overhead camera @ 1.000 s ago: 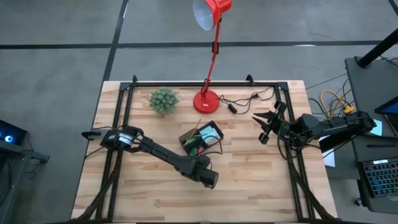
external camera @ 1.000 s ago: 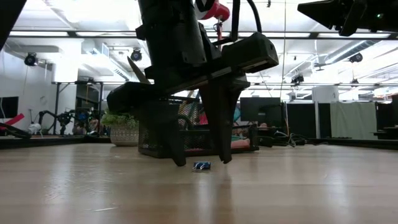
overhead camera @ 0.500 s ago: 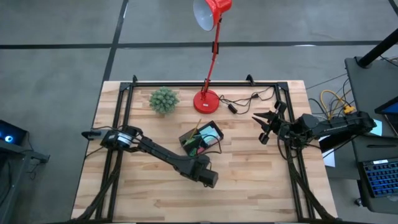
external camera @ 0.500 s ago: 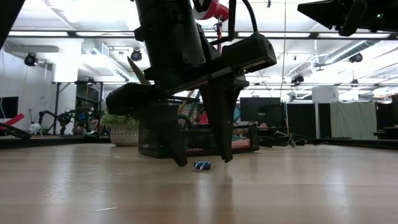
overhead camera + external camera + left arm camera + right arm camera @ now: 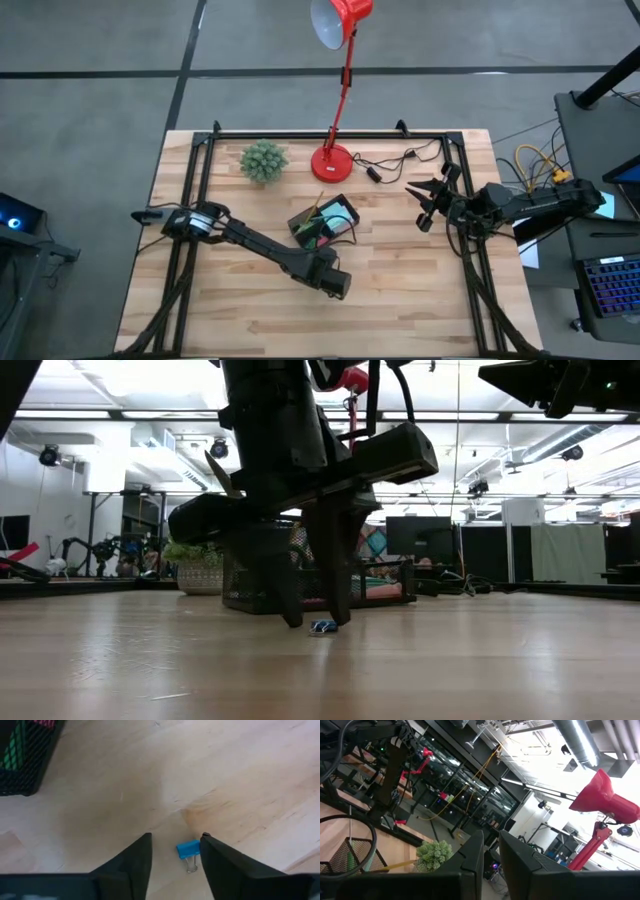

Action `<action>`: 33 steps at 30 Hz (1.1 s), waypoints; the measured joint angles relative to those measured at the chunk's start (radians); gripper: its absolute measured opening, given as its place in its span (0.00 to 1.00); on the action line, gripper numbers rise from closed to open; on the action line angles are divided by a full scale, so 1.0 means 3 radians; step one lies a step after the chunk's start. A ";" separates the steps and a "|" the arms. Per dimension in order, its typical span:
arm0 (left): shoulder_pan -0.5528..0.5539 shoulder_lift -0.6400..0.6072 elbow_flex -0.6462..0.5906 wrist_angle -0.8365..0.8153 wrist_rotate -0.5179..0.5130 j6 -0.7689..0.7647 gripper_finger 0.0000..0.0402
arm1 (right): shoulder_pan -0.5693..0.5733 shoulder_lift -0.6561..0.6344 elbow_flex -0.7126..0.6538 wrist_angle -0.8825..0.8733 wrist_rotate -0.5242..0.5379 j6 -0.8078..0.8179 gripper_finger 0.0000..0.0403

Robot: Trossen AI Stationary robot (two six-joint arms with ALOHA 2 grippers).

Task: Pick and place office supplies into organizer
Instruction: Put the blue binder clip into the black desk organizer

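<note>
Left gripper (image 5: pixel 176 851) part-open, fingers straddling blue binder clip (image 5: pixel 188 850) on table (image 5: pixel 240 780).

One blue binder clip (image 5: pixel 188 849), one black organizer (image 5: pixel 322 226), one red lamp (image 5: pixel 336 100), one green plant (image 5: pixel 263 160).

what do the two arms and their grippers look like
Both arms are dark, almost black, jointed links. The left gripper ends in two flat, matte black tapering fingers. The right gripper has similar dark fingers, with black cables bundled along its arm near the table edge.
</note>
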 joint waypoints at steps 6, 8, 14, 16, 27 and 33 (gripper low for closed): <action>0.0000 0.0000 0.0000 0.0028 0.0072 0.0024 0.27 | 0.0001 0.0000 0.0000 0.0000 0.0001 0.0000 0.13; -0.0001 0.0000 -0.0003 0.0045 0.0096 0.0026 0.24 | 0.0001 0.0000 0.0000 0.0000 0.0001 0.0000 0.13; 0.0001 0.0000 -0.0004 0.0078 0.0272 0.0095 0.17 | 0.0000 0.0000 0.0000 0.0000 0.0001 0.0000 0.13; 0.0001 -0.0001 -0.0004 0.0085 0.0346 0.0143 0.15 | 0.0001 0.0000 0.0000 0.0000 0.0001 0.0000 0.13; 0.0000 -0.0053 -0.0003 0.0084 0.0607 0.0460 0.12 | 0.0000 0.0000 0.0000 0.0000 0.0001 0.0000 0.13; 0.0000 -0.0132 -0.0008 -0.0027 0.0675 0.0491 0.12 | 0.0001 0.0001 0.0000 0.0000 0.0001 0.0000 0.13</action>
